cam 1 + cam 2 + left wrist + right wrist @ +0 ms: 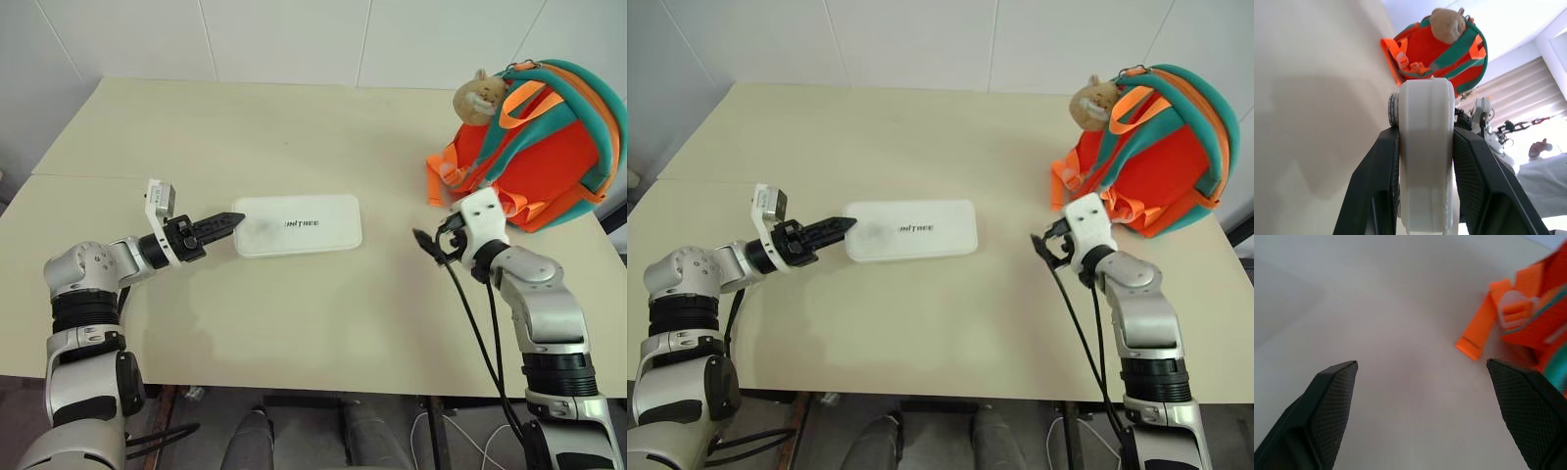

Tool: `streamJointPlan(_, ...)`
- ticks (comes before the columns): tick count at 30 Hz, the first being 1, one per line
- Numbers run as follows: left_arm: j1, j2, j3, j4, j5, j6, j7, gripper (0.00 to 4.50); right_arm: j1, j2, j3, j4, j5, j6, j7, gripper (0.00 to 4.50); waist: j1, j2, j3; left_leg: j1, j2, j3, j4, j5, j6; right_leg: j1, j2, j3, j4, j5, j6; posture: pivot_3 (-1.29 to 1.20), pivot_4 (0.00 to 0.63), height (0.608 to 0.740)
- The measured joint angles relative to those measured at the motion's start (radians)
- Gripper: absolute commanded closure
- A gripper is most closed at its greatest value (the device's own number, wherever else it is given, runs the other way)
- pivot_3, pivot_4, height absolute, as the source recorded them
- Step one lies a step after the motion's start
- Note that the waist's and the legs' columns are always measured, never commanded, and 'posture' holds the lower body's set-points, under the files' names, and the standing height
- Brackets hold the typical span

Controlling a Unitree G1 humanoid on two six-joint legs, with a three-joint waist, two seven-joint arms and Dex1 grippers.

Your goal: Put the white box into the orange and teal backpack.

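Box (298,224) is held flat near the middle of the table (294,127), long side running left-right, clamped at its left short end by the left gripper (227,223); in the left wrist view a black finger (1376,186) is pressed on each flat face of the white edge. Whether the box rests on the surface or is raised just off it cannot be told. Dark lettering is printed on the lid; it reads roughly "UNITREE", though the letters are too small to be sure.

Backpack (549,147) is stood at the far right of the table, near the right edge, with a tan plush toy (478,96) at its top and an orange strap (1480,328) trailing onto the table. No writing is seen on it.

Right gripper (427,245) is held just in front of the backpack, fingers (1332,401) spread wide with nothing between them.

Bare table lies between box and backpack, and a wide bare band behind the box up to the far edge
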Motion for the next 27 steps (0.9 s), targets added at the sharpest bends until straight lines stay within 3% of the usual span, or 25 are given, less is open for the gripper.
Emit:
streamJointPlan(10, 0.023, -0.054, 0.082, -0.057, -0.093, 0.049, 0.107, 3.26, -0.174, 0.002, -0.145, 0.220, 0.030, -0.120, -0.172, 0.00, -0.002, 0.001, 0.001, 0.000, 0.000, 0.000, -0.002, 0.000, 0.000, 0.000, -0.001, 0.000, -0.001, 0.000, 0.000, 0.00, 0.150, 0.740)
streamJointPlan(19, 0.038, -0.063, 0.096, -0.086, -0.134, 0.053, 0.158, 3.26, -0.388, 0.016, -0.175, 0.576, 0.112, -0.336, -0.165, 0.00, -0.024, 0.003, 0.002, 0.000, 0.000, 0.001, -0.002, 0.000, 0.000, 0.000, -0.001, 0.000, -0.001, 0.000, 0.000, 0.00, 0.150, 0.740)
streamJointPlan(22, 0.041, -0.070, 0.097, -0.101, -0.148, 0.053, 0.173, 3.26, -0.492, 0.016, -0.178, 0.732, 0.115, -0.405, -0.166, 0.62, -0.032, 0.003, 0.002, 0.000, 0.000, 0.000, -0.003, 0.000, 0.000, 0.000, 0.000, 0.000, -0.001, 0.000, 0.000, 0.00, 0.150, 0.740)
streamJointPlan(27, 0.062, -0.072, 0.111, -0.125, -0.173, 0.053, 0.194, 3.26, -0.559, 0.016, -0.176, 0.878, 0.115, -0.481, -0.166, 2.26, -0.034, 0.004, 0.003, 0.000, 0.000, 0.001, -0.004, 0.000, 0.000, 0.000, -0.001, 0.000, -0.003, 0.000, 0.000, 0.00, 0.150, 0.740)
